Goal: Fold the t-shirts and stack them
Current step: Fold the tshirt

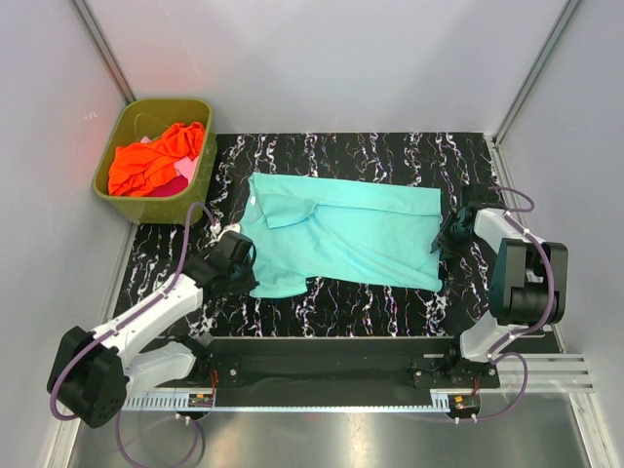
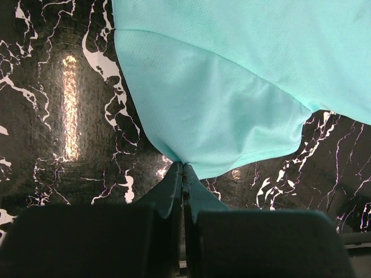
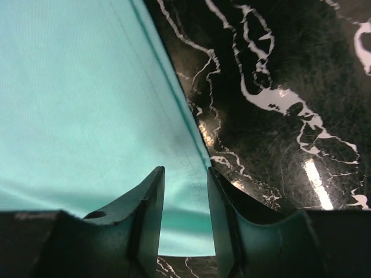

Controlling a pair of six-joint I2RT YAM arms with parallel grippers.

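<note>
Left claw [image 2: 183, 174] pinched tight on teal t-shirt [image 1: 361, 239] sleeve, arm stretched low, right claw [image 3: 185, 191] parted over hem

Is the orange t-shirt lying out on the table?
No, the orange t-shirt sits bunched inside the olive tub.

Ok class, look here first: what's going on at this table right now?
Two robot arms are working on a teal shirt spread flat on the table. The left gripper is shut on the shirt's near left sleeve. The right gripper is open over the right hem, not gripping. An orange shirt and a pink shirt lie bunched in the tub, not yet folded.
</note>
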